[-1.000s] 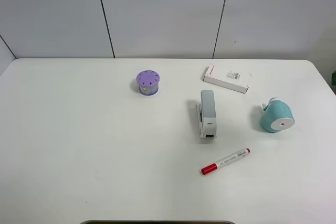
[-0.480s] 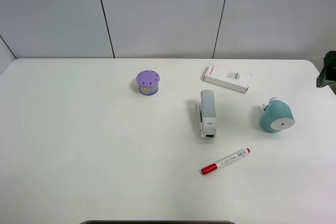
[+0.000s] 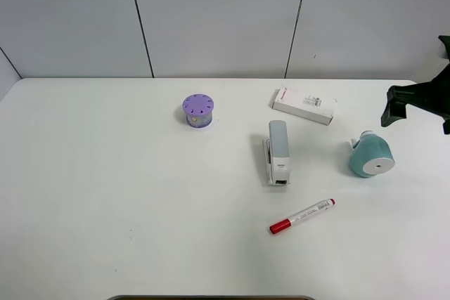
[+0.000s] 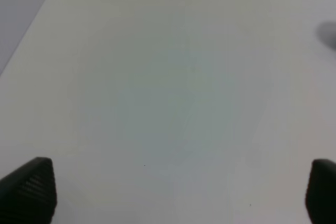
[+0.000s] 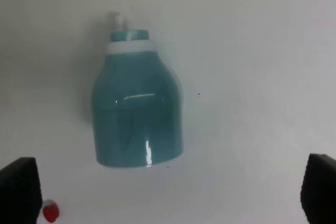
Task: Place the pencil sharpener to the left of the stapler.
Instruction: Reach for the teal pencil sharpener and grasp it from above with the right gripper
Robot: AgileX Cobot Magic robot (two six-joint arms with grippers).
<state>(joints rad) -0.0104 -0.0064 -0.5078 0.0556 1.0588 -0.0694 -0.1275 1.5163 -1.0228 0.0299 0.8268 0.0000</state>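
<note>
1. Tool state: the right gripper [image 5: 169, 192] hangs above the pencil sharpener [image 3: 371, 156] with its fingers spread wide and nothing between them. The left gripper [image 4: 168, 192] is likewise spread and empty, over bare table [image 3: 105, 173].
2. Location of the work item: the sharpener lies on its side, well to the right of the stapler [image 3: 278, 152], with its white end face toward the near table edge. It is not yet on the required side.
3. Hazard, roll-out: the body is barrel-shaped and glossy. Jaws closing off-centre on the curve would likely squeeze it out or set it rolling.
4. Hazard, collision in transit: the route to the left side crosses the stapler. A low carry could knock the stapler and shift the reference position.
5. Hazard, release: set down on its side again, the sharpener may roll away from the stapler or toward the red marker [image 3: 302, 216].
6. Containers: the purple container [image 3: 198, 110] has a holed top, and its contents cannot be seen from this height. The white box [image 3: 303, 105] appears closed, contents unknown.
</note>
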